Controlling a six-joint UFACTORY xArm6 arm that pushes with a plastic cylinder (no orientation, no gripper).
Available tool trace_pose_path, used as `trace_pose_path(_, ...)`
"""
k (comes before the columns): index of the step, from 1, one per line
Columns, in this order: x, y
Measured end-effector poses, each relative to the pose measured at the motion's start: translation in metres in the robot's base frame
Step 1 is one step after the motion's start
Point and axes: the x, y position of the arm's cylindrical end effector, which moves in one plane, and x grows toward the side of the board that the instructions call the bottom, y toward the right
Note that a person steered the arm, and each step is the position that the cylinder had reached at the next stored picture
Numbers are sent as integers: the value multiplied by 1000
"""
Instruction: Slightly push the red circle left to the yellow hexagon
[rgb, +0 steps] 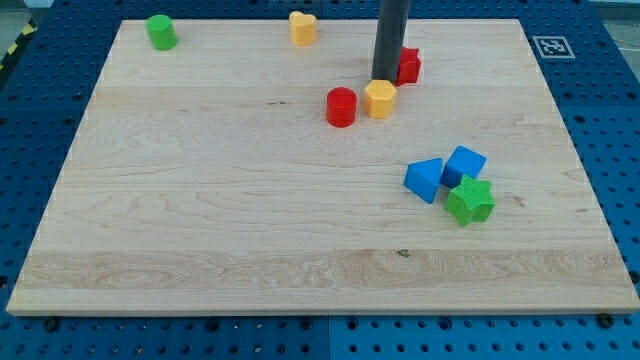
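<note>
The red circle is a short red cylinder standing on the wooden board, just left of the yellow hexagon; the two are close, nearly touching. My tip comes down from the view's top and ends just above the yellow hexagon's upper edge, to the upper right of the red circle. A red block sits right behind the rod, partly hidden by it.
A green cylinder stands at the upper left and a yellow block at the top centre. A blue triangle, a blue cube and a green star cluster at the right. The board ends on blue pegboard.
</note>
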Motion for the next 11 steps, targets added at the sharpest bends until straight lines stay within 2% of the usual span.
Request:
trace_pose_path(2, -12, -3)
trace_pose_path(4, -5, -89)
trace_pose_path(6, 70, -117)
trace_pose_path(7, 115, -103)
trace_pose_path(10, 116, -82)
trace_pose_path(11, 116, -51)
